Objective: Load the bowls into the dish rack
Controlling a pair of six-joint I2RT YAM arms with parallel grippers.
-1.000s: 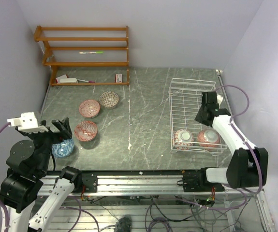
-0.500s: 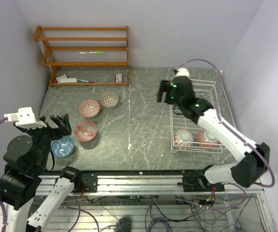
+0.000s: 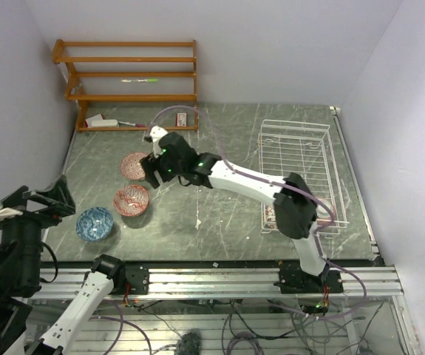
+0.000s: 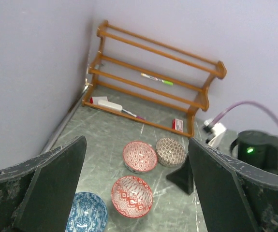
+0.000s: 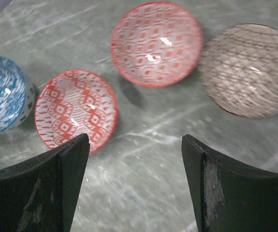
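Four bowls lie on the left of the table: a blue one (image 3: 94, 223), a red diamond-patterned one (image 3: 131, 199), a red one (image 3: 132, 164) and a brown one (image 5: 250, 70). In the top view my right arm hides the brown one. My right gripper (image 3: 151, 171) hangs open over bare table among them (image 5: 135, 140), holding nothing. The brown bowl is just right of its jaws and the red diamond bowl (image 5: 76, 108) just left. My left gripper (image 3: 46, 201) is open and empty, raised at the near left, pointing about level over the bowls (image 4: 138, 142) toward the shelf. The white dish rack (image 3: 298, 126) stands at the right.
An orange wooden shelf unit (image 3: 131, 81) with a few small items stands against the back-left wall. My right arm stretches across the table's middle, its elbow (image 3: 295, 211) over the rack's near end. Walls close in left and right.
My right arm has swung from over the rack across to the bowls on the left, and its jaws have opened wide. My left gripper has drawn back from the blue bowl toward the near left.
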